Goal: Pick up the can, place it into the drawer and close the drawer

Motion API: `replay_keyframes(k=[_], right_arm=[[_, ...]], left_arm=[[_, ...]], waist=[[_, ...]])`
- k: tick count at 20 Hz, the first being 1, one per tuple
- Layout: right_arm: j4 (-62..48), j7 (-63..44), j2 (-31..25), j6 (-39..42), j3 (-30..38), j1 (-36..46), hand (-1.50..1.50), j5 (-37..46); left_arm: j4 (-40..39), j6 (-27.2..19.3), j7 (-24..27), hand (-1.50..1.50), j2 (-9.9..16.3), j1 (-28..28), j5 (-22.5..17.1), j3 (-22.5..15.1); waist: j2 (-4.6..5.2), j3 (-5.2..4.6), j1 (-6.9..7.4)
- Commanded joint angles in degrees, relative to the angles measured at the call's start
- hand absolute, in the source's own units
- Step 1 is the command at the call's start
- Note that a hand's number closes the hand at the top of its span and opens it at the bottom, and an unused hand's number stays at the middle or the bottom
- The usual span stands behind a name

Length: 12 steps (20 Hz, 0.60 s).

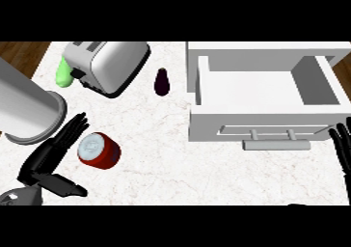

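Can (99,150) just beside left hand (54,152)

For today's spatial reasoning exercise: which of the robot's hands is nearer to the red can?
Left. The left hand is right beside the red can, fingers open along its side. The right hand rests far across the counter by the open drawer.

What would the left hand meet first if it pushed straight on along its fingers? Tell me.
Probably the silver toaster: the left hand, open beside the red can, points up-right toward it. Height is unclear, so it might pass over or beside it.
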<state>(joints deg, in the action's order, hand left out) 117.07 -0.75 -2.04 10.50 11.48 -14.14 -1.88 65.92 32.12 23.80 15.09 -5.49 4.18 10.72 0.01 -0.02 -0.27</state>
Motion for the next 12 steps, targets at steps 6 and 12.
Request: replay_keyframes(k=[6,12], right_arm=[[3.00,-2.53,0.22,0.23,0.38,-0.33,-1.50,-0.10],[0.63,-0.93,-1.50,1.44,3.90,0.98,-1.50,-2.38]], left_arm=[[-12.81,-2.33,9.77,-1.50,0.87,-3.26,4.98,-0.22],[-20.58,-4.83,12.01,-1.50,0.09,-6.11,6.80,-0.82]], waist=[[0.00,0.00,-0.10],[0.02,0.00,-0.10]])
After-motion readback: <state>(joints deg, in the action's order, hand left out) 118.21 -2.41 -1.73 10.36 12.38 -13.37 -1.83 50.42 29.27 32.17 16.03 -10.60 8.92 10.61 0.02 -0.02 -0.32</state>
